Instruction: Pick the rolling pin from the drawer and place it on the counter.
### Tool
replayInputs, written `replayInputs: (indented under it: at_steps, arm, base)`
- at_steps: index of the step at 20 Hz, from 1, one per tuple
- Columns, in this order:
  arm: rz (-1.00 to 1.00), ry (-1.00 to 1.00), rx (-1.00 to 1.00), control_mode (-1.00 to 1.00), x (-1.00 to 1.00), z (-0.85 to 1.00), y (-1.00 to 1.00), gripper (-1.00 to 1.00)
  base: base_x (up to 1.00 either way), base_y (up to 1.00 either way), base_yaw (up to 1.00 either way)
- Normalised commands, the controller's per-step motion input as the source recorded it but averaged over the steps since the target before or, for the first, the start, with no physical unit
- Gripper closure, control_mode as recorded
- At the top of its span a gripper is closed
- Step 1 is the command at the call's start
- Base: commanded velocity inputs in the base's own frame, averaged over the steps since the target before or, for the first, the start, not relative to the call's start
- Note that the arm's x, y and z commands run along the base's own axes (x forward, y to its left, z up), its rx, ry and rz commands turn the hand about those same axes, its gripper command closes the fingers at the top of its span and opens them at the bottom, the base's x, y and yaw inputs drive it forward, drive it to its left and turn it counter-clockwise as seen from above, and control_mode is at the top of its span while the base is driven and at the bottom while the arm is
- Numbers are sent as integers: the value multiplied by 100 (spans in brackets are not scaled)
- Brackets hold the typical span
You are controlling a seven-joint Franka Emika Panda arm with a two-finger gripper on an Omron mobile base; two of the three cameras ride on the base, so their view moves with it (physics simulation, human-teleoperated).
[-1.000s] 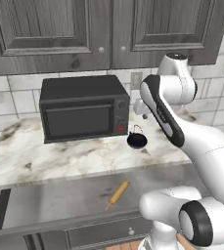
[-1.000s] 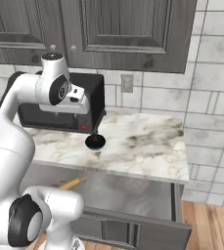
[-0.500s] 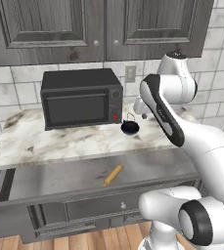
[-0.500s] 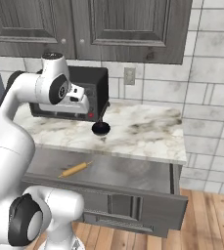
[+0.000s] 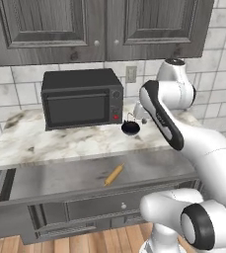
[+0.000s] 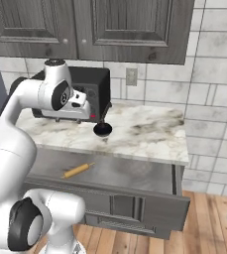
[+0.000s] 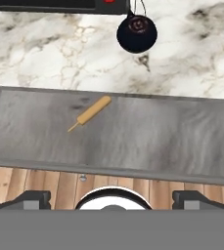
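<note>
Microwave cut off by the hand view's top edge — rolling pin's far handle too small to discern.

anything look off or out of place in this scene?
Nothing stands out. The rolling pin lies diagonally on the open drawer floor, intact. The kettle sits upright on the counter by the microwave.

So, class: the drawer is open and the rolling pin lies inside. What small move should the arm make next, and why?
Probably lower the open gripper toward the rolling pin: it lies untouched on the drawer floor, well below the hand, and not yet on the counter.
</note>
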Motion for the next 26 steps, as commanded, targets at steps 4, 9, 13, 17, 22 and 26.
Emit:
replayInputs:
  at_steps: [4,9,13,17,22,26]
  arm:
    - [0,13,-1,-100,44,-59,16,-100]
    - [0,10,0,-100,32,-76,4,-100]
    - [-1,12,0,-100,19,-90,0,-100]
    - [-5,15,-1,-100,7,-100,0,-100]
    - [-2,11,0,-100,7,-100,0,-100]
    - [-2,10,-3,-100,7,-91,0,-100]
  base:
    - [0,0,0]
    - [0,0,0]
    - [0,0,0]
    - [0,0,0]
    - [0,0,0]
    - [0,0,0]
